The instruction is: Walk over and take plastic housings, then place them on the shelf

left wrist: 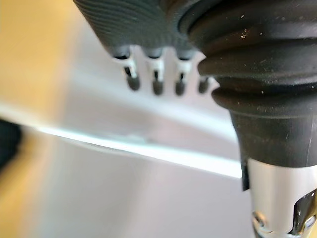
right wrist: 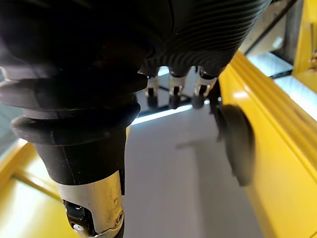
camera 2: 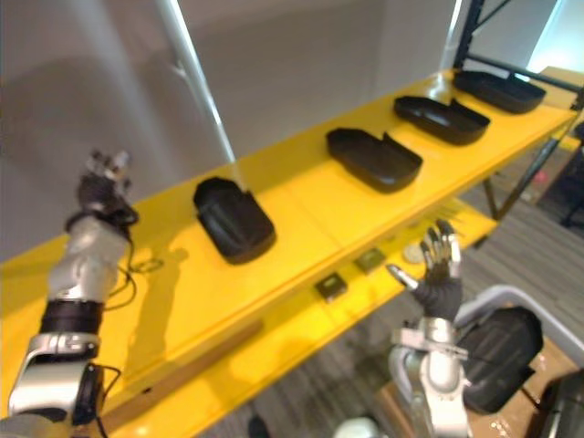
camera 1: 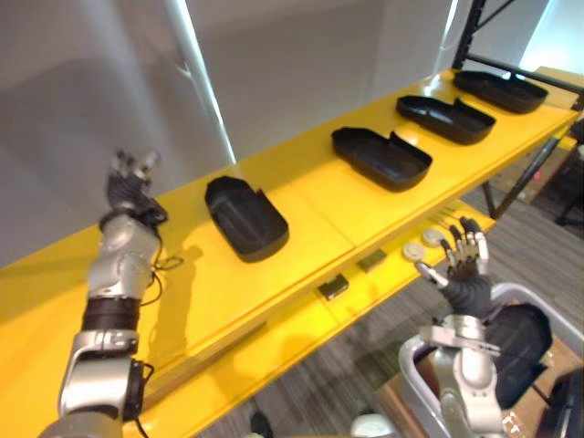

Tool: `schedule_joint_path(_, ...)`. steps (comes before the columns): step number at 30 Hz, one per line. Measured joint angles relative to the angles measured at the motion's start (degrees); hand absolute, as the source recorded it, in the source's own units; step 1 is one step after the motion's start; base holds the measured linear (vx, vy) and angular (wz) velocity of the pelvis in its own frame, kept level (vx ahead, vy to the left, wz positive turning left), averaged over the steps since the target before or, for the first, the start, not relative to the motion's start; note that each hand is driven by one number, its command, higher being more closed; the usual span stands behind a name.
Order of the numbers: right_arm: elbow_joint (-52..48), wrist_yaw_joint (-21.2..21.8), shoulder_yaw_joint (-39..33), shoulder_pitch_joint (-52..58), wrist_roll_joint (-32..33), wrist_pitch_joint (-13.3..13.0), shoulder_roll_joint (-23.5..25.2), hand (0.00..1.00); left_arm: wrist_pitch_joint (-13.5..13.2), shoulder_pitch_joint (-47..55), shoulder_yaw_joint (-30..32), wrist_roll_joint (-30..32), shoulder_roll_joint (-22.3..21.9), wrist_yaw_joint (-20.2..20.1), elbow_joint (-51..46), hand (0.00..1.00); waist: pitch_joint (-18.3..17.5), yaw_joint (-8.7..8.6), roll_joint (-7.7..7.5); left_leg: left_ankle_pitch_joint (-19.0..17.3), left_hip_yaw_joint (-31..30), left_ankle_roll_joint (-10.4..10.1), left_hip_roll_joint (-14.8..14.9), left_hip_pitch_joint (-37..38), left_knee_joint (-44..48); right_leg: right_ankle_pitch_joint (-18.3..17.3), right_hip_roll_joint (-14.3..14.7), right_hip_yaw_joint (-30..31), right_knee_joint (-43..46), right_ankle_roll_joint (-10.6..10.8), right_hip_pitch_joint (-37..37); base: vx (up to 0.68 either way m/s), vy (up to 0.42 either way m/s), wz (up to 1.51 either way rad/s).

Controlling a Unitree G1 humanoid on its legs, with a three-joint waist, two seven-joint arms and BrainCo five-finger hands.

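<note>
Judging from the thin moulded walls, the plastic housings are expected to be light and stiff, and somewhat slippery under their smooth matt-black skin. Four are seen lying hollow side up in a spaced row along the yellow shelf (camera 1: 310, 196), from the nearest housing (camera 1: 245, 217) to the farthest housing (camera 1: 500, 90). A fifth housing (camera 1: 520, 351) is seen resting in the grey bin (camera 1: 546, 294) below the right hand (camera 1: 465, 265). Each is shaped as a shallow, elongated tray, rounded at one end, with a notch cut into the rim. A hold is best taken across the raised rim of a long side, thumb inside and fingers outside, so that the shell is not flexed. The right hand is held up with its fingers straight and spread, nothing grasped. The left hand (camera 1: 128, 187) is raised beside the grey wall (camera 1: 274, 55) over the shelf's near end, its fingers relaxed and empty. The shelf is judged to be glossy painted metal.
</note>
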Motion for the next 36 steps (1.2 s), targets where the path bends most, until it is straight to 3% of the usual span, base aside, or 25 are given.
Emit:
schedule_joint_path(3,-0.80,0.98,-1.56,0.10,-1.18,-0.07,0.24,0.00,-5.72,7.14,6.35,0.96,-1.03,1.48,-13.50,0.00,-1.64,0.55,1.46,-0.02,-0.36,-0.02,-0.09,-0.01,-0.01,-0.32,-0.09,-0.30,-0.05,0.00,0.05,0.01,-0.008,0.04)
schedule_joint_path(5,-3.03,1.43,-3.18,0.28,-1.17,-0.05,0.39,0.00,-8.20,13.08,9.30,3.97,-4.54,2.15,-20.44,0.00,-2.15,0.84,2.09,-0.01,-1.19,-0.03,-0.19,-0.01,-0.01,-0.56,-0.16,-1.40,-0.26,0.12,0.74,0.02,-0.018,0.19)
schedule_joint_path(7,-5.40,2.88,-5.26,0.37,-1.18,0.12,1.06,0.00,-11.43,22.67,11.55,9.92,-11.49,3.96,-28.15,0.00,-3.16,2.16,2.06,-0.06,-2.00,-0.12,-0.21,-0.06,-0.01,-1.34,-0.13,-2.09,-0.60,-0.28,1.03,0.00,-0.014,0.18)
schedule_joint_path(11,-7.14,4.67,-7.35,1.01,-1.18,0.72,3.31,0.00,-15.72,35.21,12.58,18.23,-19.97,5.62,-35.91,0.00,-3.94,3.22,0.80,-0.27,-4.35,-0.59,-0.49,-0.23,-0.02,-1.66,-0.16,-4.71,-1.34,-0.25,2.91,0.01,-0.015,0.28)
schedule_joint_path(13,-9.49,4.93,-7.66,1.40,-1.19,1.80,4.97,0.00,-17.53,41.68,12.83,24.75,-23.28,7.62,-39.83,0.00,-4.25,4.95,-0.26,-0.33,-4.87,-0.50,-0.57,-0.76,-0.03,-1.72,-0.12,-5.12,-1.68,-0.21,2.91,0.00,-0.003,0.19)
schedule_joint_path(22,-12.54,5.85,-5.32,3.90,-0.99,3.08,8.50,0.00,-17.49,54.27,9.59,30.51,-31.97,8.79,-41.44,0.00,-4.01,6.01,-2.31,-0.02,-7.37,-0.68,-1.39,-1.50,-0.04,-1.85,-0.49,-8.12,-2.47,-0.34,4.38,0.02,0.003,0.16)
schedule_joint_path(24,-12.52,5.81,-4.51,3.88,-0.98,3.08,8.44,0.00,-17.70,54.54,7.99,33.89,-32.03,9.02,-41.34,0.00,-3.93,6.87,-2.38,-0.02,-7.64,-0.68,-1.31,-1.76,-0.04,-1.92,-0.36,-8.40,-2.54,-0.33,4.38,0.01,-0.011,0.11)
schedule_joint_path(29,-10.38,2.99,-1.86,3.29,-1.14,3.07,8.47,0.00,-21.86,54.54,4.74,33.39,-32.06,8.00,-41.01,0.00,-3.23,7.32,-3.17,0.41,-8.68,-0.32,-1.44,-2.08,-0.04,-2.18,-0.32,-9.81,-2.49,-0.44,4.76,0.01,-0.008,0.11)
schedule_joint_path(36,-8.28,-0.79,-0.88,2.29,-3.09,3.24,8.45,0.00,-22.15,51.98,1.13,33.44,-31.77,7.43,-39.40,0.00,-2.12,7.42,-4.29,0.46,-8.55,-0.34,-1.42,-2.05,-0.05,-2.26,-0.32,-9.75,-2.29,-0.57,4.67,0.00,0.000,0.00)
